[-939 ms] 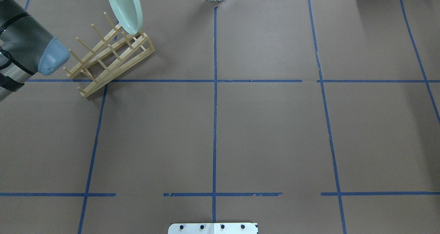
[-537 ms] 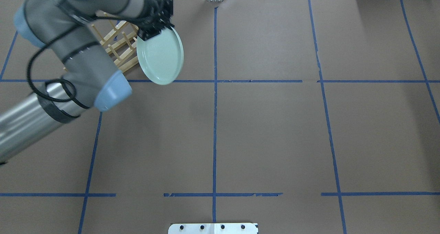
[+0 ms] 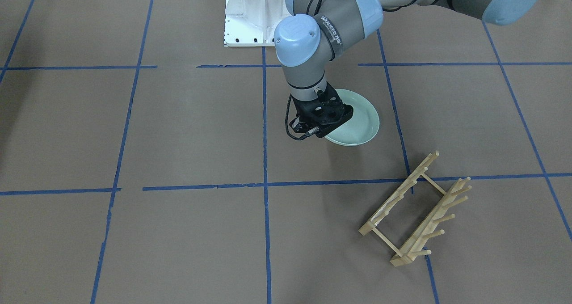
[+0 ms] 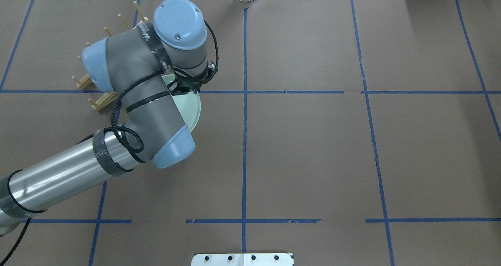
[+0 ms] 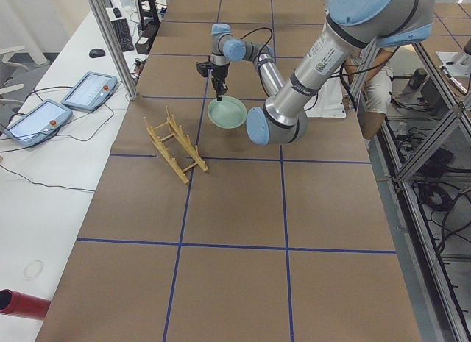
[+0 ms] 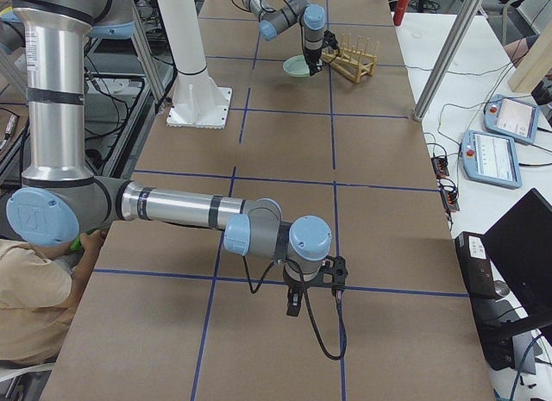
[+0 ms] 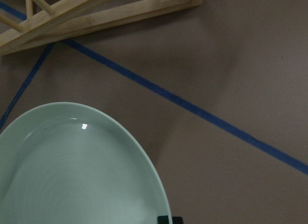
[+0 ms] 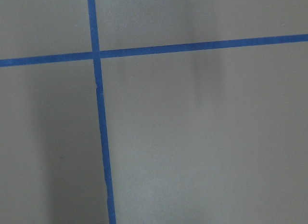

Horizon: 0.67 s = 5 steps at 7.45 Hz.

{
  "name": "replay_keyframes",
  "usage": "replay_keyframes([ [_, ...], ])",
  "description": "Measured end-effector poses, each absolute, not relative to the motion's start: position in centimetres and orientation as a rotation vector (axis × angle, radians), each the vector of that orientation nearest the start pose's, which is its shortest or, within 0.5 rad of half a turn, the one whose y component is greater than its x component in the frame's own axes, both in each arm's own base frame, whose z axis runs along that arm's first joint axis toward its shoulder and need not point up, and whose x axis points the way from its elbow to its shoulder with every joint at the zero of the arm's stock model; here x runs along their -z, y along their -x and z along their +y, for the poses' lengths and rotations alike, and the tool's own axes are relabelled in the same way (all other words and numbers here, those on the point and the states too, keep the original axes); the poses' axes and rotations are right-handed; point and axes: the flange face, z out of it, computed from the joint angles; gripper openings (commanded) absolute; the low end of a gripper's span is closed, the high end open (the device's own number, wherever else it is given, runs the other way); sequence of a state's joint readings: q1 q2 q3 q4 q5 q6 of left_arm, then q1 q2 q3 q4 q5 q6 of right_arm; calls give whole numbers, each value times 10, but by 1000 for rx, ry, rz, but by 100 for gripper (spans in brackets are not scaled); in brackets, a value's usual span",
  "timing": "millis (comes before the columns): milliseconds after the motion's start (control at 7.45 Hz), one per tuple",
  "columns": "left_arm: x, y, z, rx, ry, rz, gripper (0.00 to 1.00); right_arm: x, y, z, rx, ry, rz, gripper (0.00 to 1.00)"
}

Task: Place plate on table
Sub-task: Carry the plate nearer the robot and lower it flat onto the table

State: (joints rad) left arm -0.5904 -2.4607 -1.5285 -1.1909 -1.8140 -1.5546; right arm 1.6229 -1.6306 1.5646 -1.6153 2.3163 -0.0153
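Observation:
The pale mint-green plate (image 3: 359, 118) lies nearly flat, low over the brown table (image 3: 178, 129), near the wooden rack; I cannot tell if it touches. My left gripper (image 3: 319, 127) points down and is shut on the plate's rim. In the overhead view the arm covers most of the plate (image 4: 192, 109). The left wrist view shows the plate (image 7: 72, 176) at lower left, above the table. My right gripper (image 6: 310, 291) shows only in the exterior right view, low over the table; I cannot tell whether it is open or shut.
The light wooden peg rack (image 3: 415, 210) stands empty on the table beyond the plate, partly hidden by the arm in the overhead view (image 4: 100, 101). The white robot base (image 3: 250, 13) sits at the table's near edge. Blue tape lines (image 4: 244, 141) cross the table.
The left arm has carried the plate off the rack, turned it from upright to nearly flat, and brought it down and toward the robot, close to the table.

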Motion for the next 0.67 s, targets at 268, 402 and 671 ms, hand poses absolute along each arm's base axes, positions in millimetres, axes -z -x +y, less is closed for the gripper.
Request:
replay_keyframes([
  [268, -184, -580, -474, 397, 97, 469, 13, -696, -89, -453, -76, 80, -748, 100],
  [402, -193, -593, -473, 364, 93, 467, 38, -696, -89, -453, -76, 80, -748, 100],
  [671, -216, -615, -459, 323, 106, 450, 100, -696, -89, -453, -76, 80, -748, 100],
])
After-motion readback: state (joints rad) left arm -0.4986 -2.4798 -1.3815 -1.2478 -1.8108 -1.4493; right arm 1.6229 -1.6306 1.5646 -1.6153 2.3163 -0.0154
